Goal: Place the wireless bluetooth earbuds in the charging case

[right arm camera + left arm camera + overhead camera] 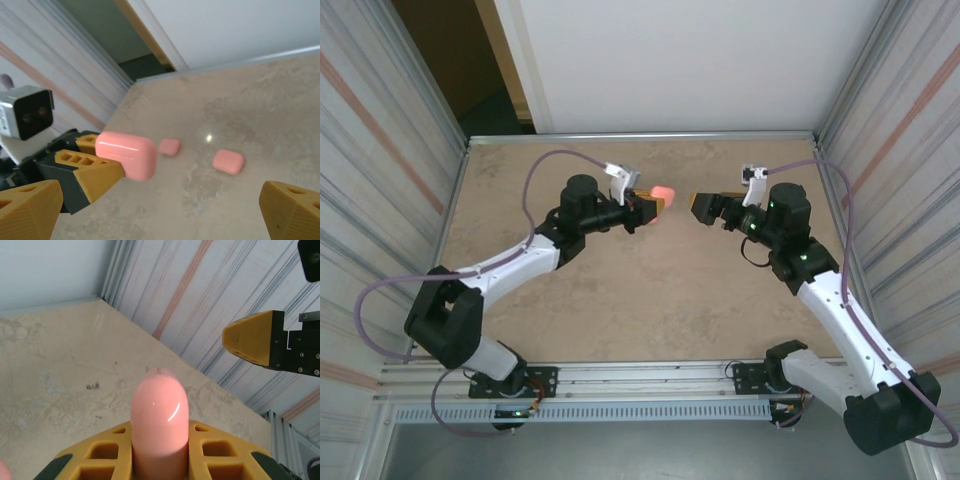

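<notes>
Beige stone-patterned tabletop (pixel 650 290) lies between pale striped walls (pixel 380 150), and both arms reach toward the upper middle of the overhead view. The left gripper (pixel 654 205) is clenched on the pink charging case (pixel 663 191). It holds the case off the table with the rounded end pointing at the other arm. From the left wrist camera the case rises from the bottom centre of the frame, pinched between the yellow fingers (pixel 85 452). The right gripper (pixel 704 206) hangs just right of centre, near the case but not touching it, jaws spread wide and carrying nothing.

In the right wrist view a small pink piece (pixel 169 146) and a second pink piece (pixel 228 161) lie on the table at mid-frame, apart from each other. I cannot tell whether they are earbuds or further cases.

I judge the task to be at an early stage. The case is in hand and offered to the free arm, but its lid looks shut and nothing appears seated in it. Opening the lid, picking up each earbud and pressing it into its socket are all left to do.
</notes>
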You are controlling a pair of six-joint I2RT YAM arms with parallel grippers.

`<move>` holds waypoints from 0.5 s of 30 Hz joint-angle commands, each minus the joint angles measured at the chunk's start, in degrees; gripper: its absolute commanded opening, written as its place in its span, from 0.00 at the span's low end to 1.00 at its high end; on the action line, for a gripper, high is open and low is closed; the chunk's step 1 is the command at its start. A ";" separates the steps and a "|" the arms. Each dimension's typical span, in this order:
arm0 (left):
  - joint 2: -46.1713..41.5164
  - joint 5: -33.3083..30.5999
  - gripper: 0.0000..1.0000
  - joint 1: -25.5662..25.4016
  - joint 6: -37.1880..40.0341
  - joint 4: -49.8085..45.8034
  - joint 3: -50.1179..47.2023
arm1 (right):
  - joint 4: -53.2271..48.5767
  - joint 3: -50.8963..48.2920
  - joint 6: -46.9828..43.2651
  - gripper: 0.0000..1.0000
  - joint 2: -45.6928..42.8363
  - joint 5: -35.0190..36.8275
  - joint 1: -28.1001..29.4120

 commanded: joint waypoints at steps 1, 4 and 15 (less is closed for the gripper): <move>2.44 -2.03 0.00 -0.77 2.33 -3.65 3.46 | -1.15 -0.47 1.52 0.99 -1.01 1.86 -0.46; 5.22 -2.43 0.00 -0.84 0.67 -4.12 5.19 | -2.07 -0.87 1.56 0.99 -1.42 2.32 -0.48; 16.13 -3.72 0.00 -0.80 -4.70 -7.50 13.05 | -5.00 -2.76 1.14 0.99 -4.28 4.16 -0.51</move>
